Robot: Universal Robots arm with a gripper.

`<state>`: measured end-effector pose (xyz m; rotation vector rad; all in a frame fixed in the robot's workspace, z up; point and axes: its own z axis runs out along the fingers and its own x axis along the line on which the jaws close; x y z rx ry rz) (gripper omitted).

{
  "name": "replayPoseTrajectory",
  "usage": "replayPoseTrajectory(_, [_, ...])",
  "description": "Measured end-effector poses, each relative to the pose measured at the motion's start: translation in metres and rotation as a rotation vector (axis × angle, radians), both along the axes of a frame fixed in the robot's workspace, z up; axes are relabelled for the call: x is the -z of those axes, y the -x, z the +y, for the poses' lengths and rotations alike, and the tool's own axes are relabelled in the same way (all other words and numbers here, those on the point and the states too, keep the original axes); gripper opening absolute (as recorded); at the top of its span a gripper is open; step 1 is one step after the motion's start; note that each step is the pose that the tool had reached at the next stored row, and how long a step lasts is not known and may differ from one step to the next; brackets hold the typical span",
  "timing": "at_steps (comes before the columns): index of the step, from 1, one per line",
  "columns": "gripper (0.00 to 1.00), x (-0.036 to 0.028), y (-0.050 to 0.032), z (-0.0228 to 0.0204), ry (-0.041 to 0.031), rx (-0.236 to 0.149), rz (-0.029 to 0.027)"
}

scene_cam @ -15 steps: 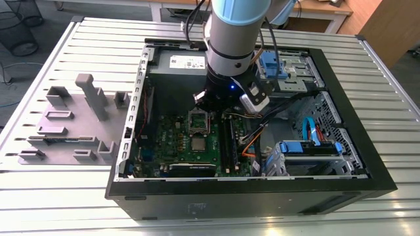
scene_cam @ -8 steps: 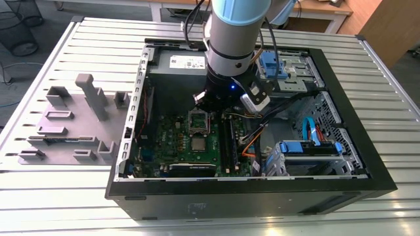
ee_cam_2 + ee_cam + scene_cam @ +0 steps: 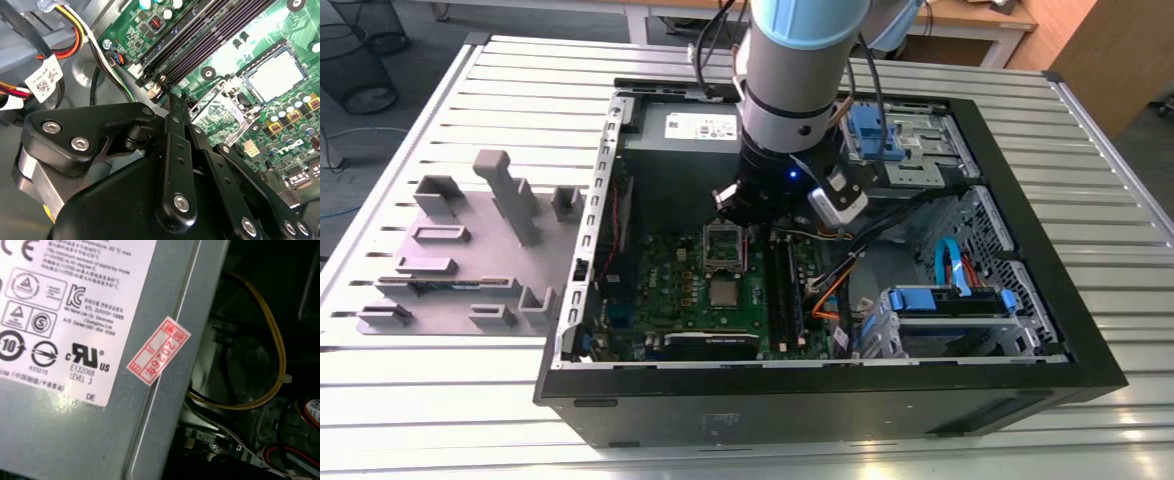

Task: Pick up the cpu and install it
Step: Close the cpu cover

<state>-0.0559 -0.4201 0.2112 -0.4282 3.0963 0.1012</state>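
The cpu [image 3: 724, 292] is a small pale silver square lying flat in its socket on the green motherboard [image 3: 674, 290] inside the open PC case. In the second wrist view the cpu [image 3: 275, 75] sits in the socket, and the dark metal frame [image 3: 220, 107] stands hinged open beside it. My gripper [image 3: 744, 212] hangs inside the case just above that raised frame [image 3: 724, 243], apart from the cpu. The gripper's black linkage [image 3: 169, 100] fills the near part of the second wrist view, and I see nothing held in it.
Grey stepped holder blocks [image 3: 467, 250] stand on the slatted table at the exterior view's left. Black memory slots [image 3: 781, 290], orange and blue cables and drive bays [image 3: 947, 300] crowd the case. A labelled grey power supply [image 3: 75, 315] and a yellow cable [image 3: 272, 340] lie close to the wrist.
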Motion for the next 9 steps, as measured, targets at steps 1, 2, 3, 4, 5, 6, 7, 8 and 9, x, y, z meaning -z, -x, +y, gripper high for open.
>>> replayPoseTrajectory(1, [0.11,0.0005,-0.0001,0.0005,-0.0001,-0.001,-0.0001])
replayPoseTrajectory(2, [0.11,0.0011,0.0,0.0009,-0.0001,-0.001,-0.0001])
replayPoseTrajectory(3, [0.11,0.0019,0.0,0.0013,-0.0002,-0.002,-0.0003])
replayPoseTrajectory(4, [0.11,0.0026,0.0001,0.0016,-0.0002,-0.004,-0.0005])
replayPoseTrajectory(5, [0.11,0.0032,0.0003,0.0019,0.0,-0.005,-0.0007])
replayPoseTrajectory(6, [0.11,0.0035,0.0005,0.0022,0.0,-0.006,-0.0008])
replayPoseTrajectory(7, [0.11,0.0036,0.0005,0.0022,0.0001,-0.007,-0.0008])
replayPoseTrajectory(8, [0.11,0.0036,0.0005,0.0022,0.0001,-0.007,-0.0008])
replayPoseTrajectory(9, [0.11,0.0036,0.0005,0.0022,0.0002,-0.007,-0.0008])
